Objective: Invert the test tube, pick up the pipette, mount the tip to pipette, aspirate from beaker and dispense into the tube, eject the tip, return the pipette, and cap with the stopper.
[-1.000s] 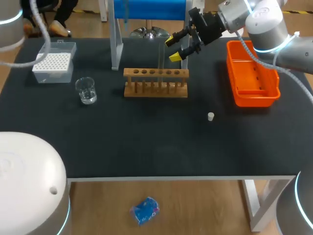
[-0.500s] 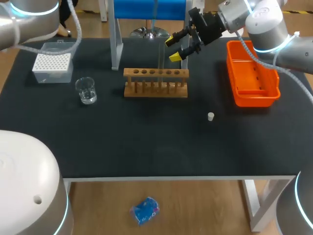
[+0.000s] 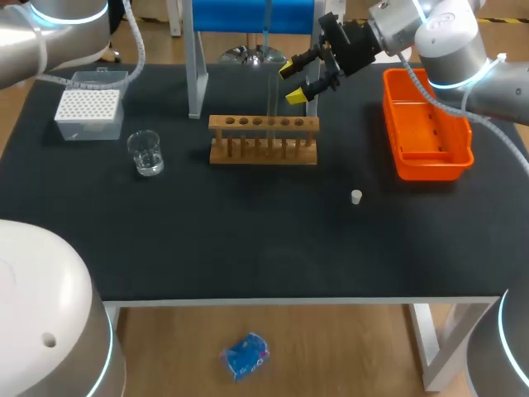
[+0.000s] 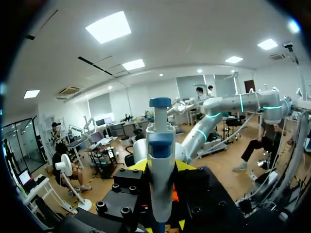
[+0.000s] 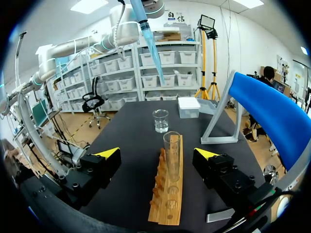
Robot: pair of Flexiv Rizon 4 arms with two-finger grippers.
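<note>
A clear test tube (image 3: 271, 91) stands upright in the wooden rack (image 3: 263, 142). My right gripper (image 3: 294, 82) hangs open just right of the tube, its yellow tips apart. In the right wrist view the tube (image 5: 171, 154) rises from the rack (image 5: 167, 194) ahead of the open right gripper (image 5: 158, 154), untouched. My left gripper (image 4: 163, 167) is shut on the blue and white pipette (image 4: 160, 160). The pipette (image 3: 266, 18) hangs high in front of the blue stand (image 3: 248, 15), point down (image 5: 148, 34). A small white stopper (image 3: 355, 197) lies on the mat.
A glass beaker (image 3: 147, 153) with liquid sits left of the rack, and a white tip box (image 3: 89, 107) stands behind it. An orange bin (image 3: 426, 124) lies at the right. The table's front edge (image 3: 264, 302) runs across the near side.
My left arm has swung in at the upper left, carrying the pipette rightward across the blue stand. The right arm and the tube have not moved.
</note>
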